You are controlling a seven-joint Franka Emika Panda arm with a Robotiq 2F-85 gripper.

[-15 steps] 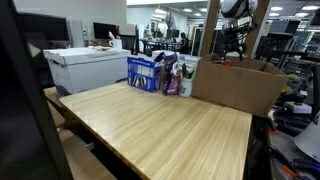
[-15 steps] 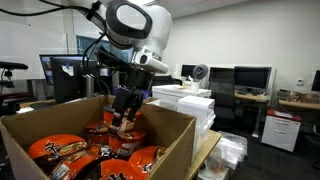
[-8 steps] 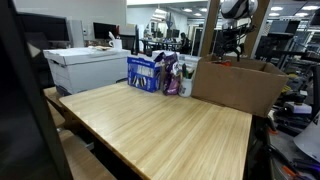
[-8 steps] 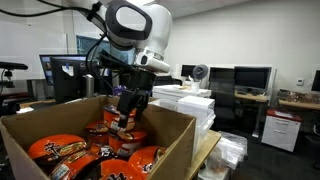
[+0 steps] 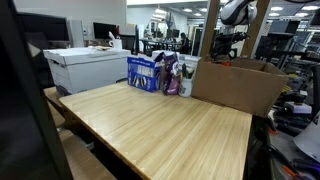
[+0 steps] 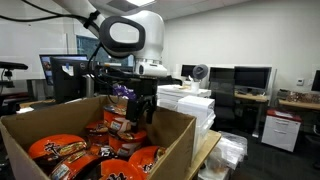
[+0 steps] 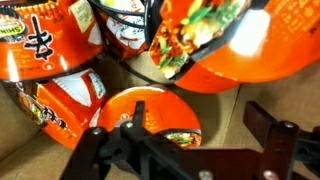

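**Gripper state.** The gripper (image 7: 172, 130) is fully spread and holds nothing. In an exterior view it (image 6: 127, 104) reaches down through the open top of the cardboard box (image 6: 168, 146), in among the contents.

**Location of the item.** The nearest noodle bowl (image 7: 140, 108) lies in the box directly under the jaws, its round orange lid facing the wrist camera. Neighbouring bowls (image 7: 50, 45) crowd it from 10 o'clock through 2 o'clock, each tilted differently and touching the next. The box (image 5: 236, 86) stands at the far end of the wooden table (image 5: 160, 125).

**Handling estimate.**
- Weight: probably light, being a dry instant product.
- Stiffness: thin wall, likely to dent or buckle under a hard squeeze.
- Surface: glossy film wrap, so expect it to be slippery.
- Fragility: the lid film can probably tear, and the contents can crush.

**Recommended hold.** Take the bowl across its rim, which is judged the stiffest part, with one finger at 3 o'clock and one at 9 o'clock. Use moderate force. Avoid pinching mid-wall, and avoid trapping a neighbouring bowl.
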